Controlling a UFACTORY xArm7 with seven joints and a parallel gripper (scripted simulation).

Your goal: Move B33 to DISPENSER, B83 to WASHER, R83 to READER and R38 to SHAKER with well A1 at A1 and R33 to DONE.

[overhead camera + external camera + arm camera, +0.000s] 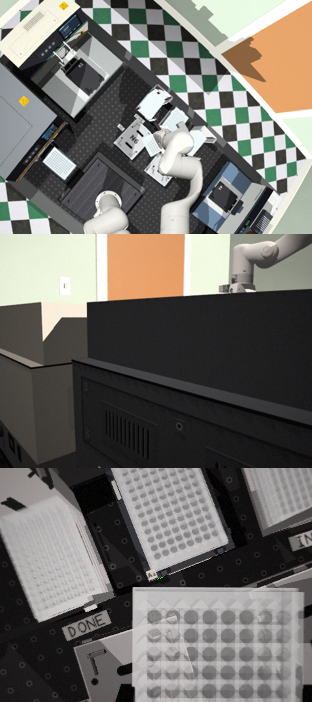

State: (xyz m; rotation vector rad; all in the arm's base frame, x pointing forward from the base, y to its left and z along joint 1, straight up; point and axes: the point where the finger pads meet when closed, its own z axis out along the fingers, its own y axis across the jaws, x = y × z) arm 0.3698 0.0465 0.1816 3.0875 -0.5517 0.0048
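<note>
My gripper [156,141] is shut on a white well plate [150,146] [217,643] and holds it level in the air over the right edge of the grey N6 nest [128,141] [102,665]. I cannot read the plate's label. In the wrist view the plate fills the lower right and hides the fingers. The DONE rack [163,96] holds a white plate [152,103] [50,565], with the DONE label [86,624] in front of it. Beside it, a plate [174,118] [172,515] sits on a dark nest. The IN rack [207,133] holds a plate [285,493].
A plate [59,163] sits in the grey instrument [20,120] at the left. The nests of the cream instrument [83,74] and the blue instrument [223,196] are bare. The RG nest [154,173] lies under my arm. In the exterior view a dark housing [196,339] hides the deck.
</note>
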